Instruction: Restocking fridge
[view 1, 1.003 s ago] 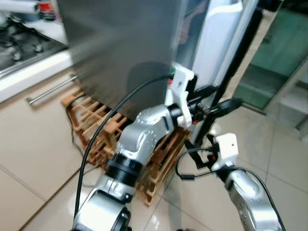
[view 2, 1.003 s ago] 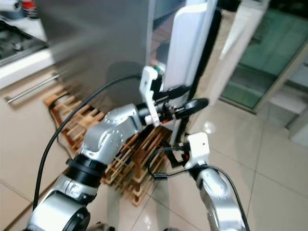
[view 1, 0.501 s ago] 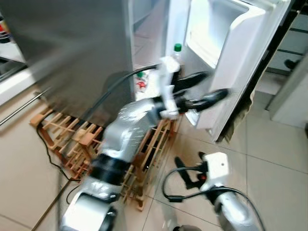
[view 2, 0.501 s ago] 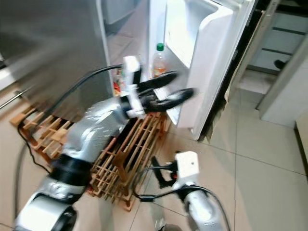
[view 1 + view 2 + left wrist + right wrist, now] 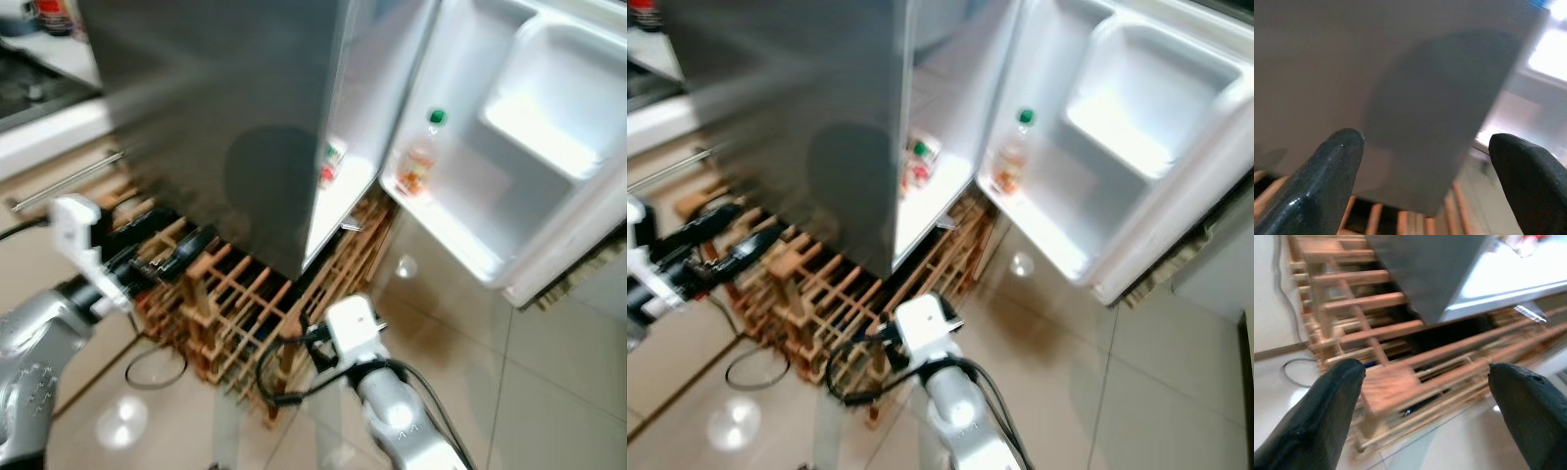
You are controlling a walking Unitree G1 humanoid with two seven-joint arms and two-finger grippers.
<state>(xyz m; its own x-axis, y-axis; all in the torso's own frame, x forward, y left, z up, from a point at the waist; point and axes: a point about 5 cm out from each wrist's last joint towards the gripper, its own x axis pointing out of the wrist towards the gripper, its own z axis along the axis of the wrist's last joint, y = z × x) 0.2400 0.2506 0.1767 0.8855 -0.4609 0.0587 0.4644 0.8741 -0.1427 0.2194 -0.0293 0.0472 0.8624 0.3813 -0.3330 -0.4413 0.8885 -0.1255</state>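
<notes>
A small grey fridge (image 5: 225,127) stood on a wooden slatted rack (image 5: 235,304), its white door (image 5: 529,166) swung wide open toward the robot's right.

In the door's lower shelf stood a bottle (image 5: 421,162) with a green cap, upright; a second item (image 5: 331,162) with a red and green label sat just inside the fridge at the front edge, too blurred to identify. The left arm reached in from the left, low, its gripper (image 5: 168,257) held level in front of the rack below the fridge's grey side, fingers spread wide and empty. The right arm rose from the bottom of the view, its gripper (image 5: 1425,382) pointing at the rack under the open compartment, fingers also wide apart with nothing between them. A black cable (image 5: 155,367) looped on the tiled floor (image 5: 549,392) beside the rack.
</notes>
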